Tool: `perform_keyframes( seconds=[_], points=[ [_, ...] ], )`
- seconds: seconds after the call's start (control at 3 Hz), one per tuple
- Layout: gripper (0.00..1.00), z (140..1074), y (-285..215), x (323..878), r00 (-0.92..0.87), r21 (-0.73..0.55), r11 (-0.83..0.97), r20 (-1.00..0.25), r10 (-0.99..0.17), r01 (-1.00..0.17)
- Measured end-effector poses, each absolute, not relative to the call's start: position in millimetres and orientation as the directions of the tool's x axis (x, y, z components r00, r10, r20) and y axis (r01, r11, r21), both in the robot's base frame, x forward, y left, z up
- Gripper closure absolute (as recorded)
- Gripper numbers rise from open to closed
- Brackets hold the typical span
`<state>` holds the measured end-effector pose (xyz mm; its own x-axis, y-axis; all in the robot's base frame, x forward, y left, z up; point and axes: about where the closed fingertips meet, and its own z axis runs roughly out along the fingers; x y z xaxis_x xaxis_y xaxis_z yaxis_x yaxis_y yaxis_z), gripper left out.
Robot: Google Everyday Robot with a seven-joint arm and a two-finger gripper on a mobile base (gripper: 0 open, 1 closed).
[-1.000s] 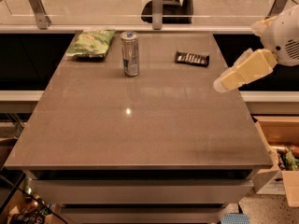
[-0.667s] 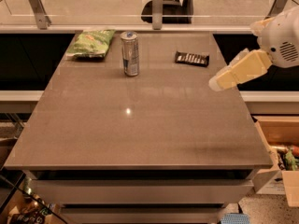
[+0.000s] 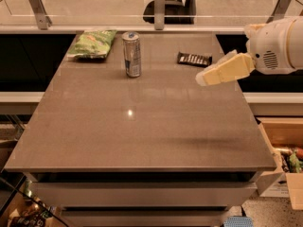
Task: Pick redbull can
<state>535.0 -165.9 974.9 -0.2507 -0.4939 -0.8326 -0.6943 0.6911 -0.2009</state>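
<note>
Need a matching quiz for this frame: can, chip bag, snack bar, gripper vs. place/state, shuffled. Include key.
Things:
1. can
2. chip bag
3. snack bar
4. gripper

Places/states:
A. green, lying at the table's far left corner
B. in the air by the table's right edge, touching nothing
C. upright, between the bag and the bar
D. dark, flat, far right on the table

Pairs: 1-C, 2-A, 3-D, 4-B

Light: even, moderately bright, from overhead.
Glare: one small white spot on the table (image 3: 94,141), left of and below the gripper (image 3: 202,79), which hangs over the table's far right side.
Shadow: a faint dark smear on the tabletop below the gripper.
</note>
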Motion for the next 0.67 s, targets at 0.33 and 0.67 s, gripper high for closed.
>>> perform_keyframes(
  seconds=[0.33,0.67],
  points=[
    [0.0,971.9,-149.9,552.0,-0.208,-0.187,0.691,-0.871,-0.445,-0.699],
    [0.0,969.0,-133.8,566.2,-0.167,-0.174,0.682,-0.9,-0.403,-0.71]
  ],
)
